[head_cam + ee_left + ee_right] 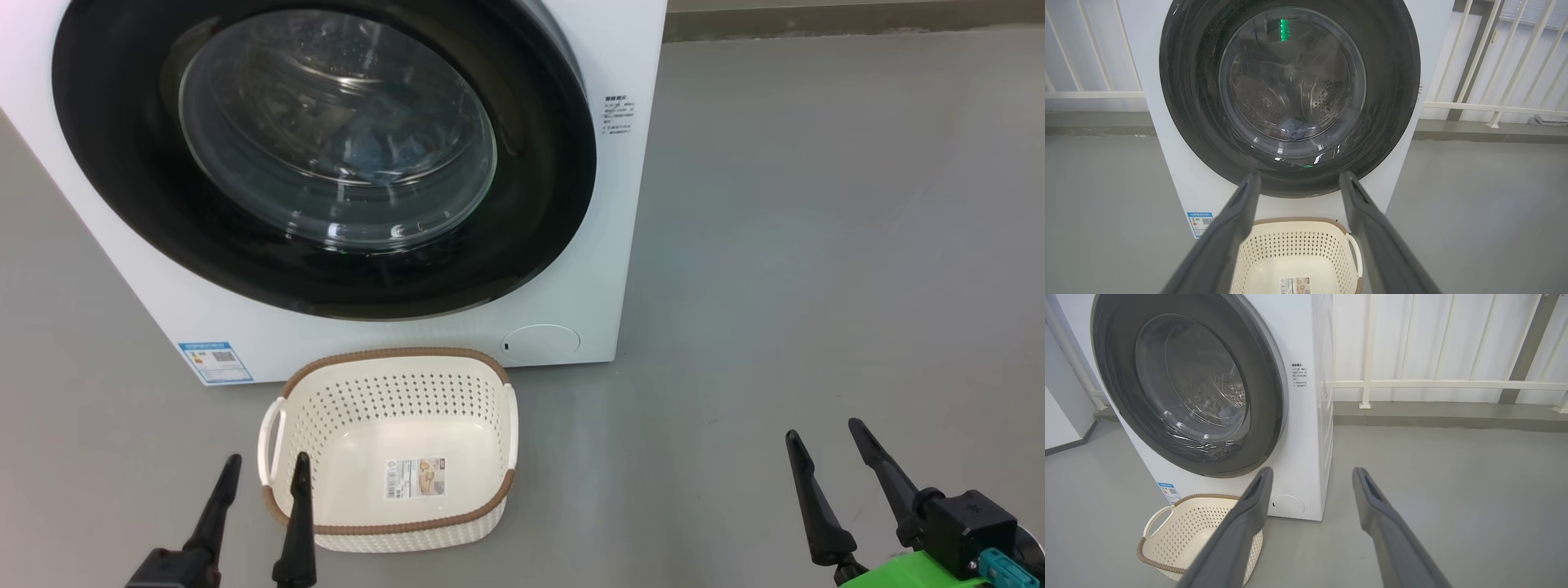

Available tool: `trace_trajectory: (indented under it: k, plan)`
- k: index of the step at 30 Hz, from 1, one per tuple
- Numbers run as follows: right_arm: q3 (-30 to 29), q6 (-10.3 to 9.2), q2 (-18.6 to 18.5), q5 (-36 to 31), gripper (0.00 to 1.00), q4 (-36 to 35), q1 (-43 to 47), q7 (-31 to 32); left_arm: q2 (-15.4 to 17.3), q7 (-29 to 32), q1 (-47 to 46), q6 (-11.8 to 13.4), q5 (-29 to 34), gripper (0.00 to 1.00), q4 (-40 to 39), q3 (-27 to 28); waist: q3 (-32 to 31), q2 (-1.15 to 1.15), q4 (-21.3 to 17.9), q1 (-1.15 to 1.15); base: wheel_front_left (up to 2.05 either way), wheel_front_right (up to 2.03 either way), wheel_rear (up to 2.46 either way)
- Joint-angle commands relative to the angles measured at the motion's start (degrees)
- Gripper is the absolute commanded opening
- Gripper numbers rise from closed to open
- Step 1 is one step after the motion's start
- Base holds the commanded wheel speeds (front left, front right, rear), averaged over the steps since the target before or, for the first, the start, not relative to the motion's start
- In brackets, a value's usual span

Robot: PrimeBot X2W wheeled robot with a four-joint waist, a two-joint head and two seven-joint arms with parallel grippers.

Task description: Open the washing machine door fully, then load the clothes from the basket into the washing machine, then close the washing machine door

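The washing machine door [122, 163] is sitting closed, flat against the front of the washing machine [620, 204], and is facing the robot. The basket [392, 356] is standing empty on the floor just before the machine's lower front edge, mouth up, with its long axis running along that front. The clothes [1293, 128] are lying in the drum behind the glass. So the task is looking finished, I judge. The left hand [269, 457] and the right hand [822, 427] are hanging with fingers spread wide, gripping nothing.

No wording was legible. The washer [624, 212] bore a blue label [215, 362] and a small block of print [618, 117]. The basket [392, 354] held a paper label [415, 477] on its floor, likewise too small to read.
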Motion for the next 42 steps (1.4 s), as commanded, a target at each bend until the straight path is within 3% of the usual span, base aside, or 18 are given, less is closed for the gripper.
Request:
trace_trajectory:
  k: [1,28,29,39,42]
  plan:
    - [1.54,-0.32,-0.24,0.83,1.00,-1.73,-0.92,0.04,0.87,-0.08,-0.66,0.51,-0.73,1.00,-1.78,1.73,0.00,0.00,0.05,0.00,0.00,0.00,0.00]
    - [2.12,-0.32,-0.23,1.00,1.00,-1.32,-0.81,0.26,1.18,-0.13,-0.91,1.42,-1.39,1.00,-1.30,0.52,0.12,0.00,0.77,0.00,0.00,0.00,0.00]
    - [0.50,0.01,0.05,0.07,0.00,0.28,0.01,0.37,0.13,-0.01,0.76,0.96,-1.27,0.00,0.21,-1.17,0.12,0.00,0.75,0.00,0.00,0.00,0.00]
    - [0.63,0.00,-0.12,4.95,0.00,3.52,-0.22,0.72,-0.68,0.76,0.94,0.49,-5.64,0.00,2.94,-0.73,-0.04,0.00,0.57,0.13,0.00,0.00,0.00]
    - [0.70,0.00,-0.26,7.14,0.00,3.98,-0.55,0.88,-0.66,1.10,0.66,0.27,-7.56,0.00,3.22,-0.43,0.00,0.00,0.50,0.03,0.00,0.00,0.00]
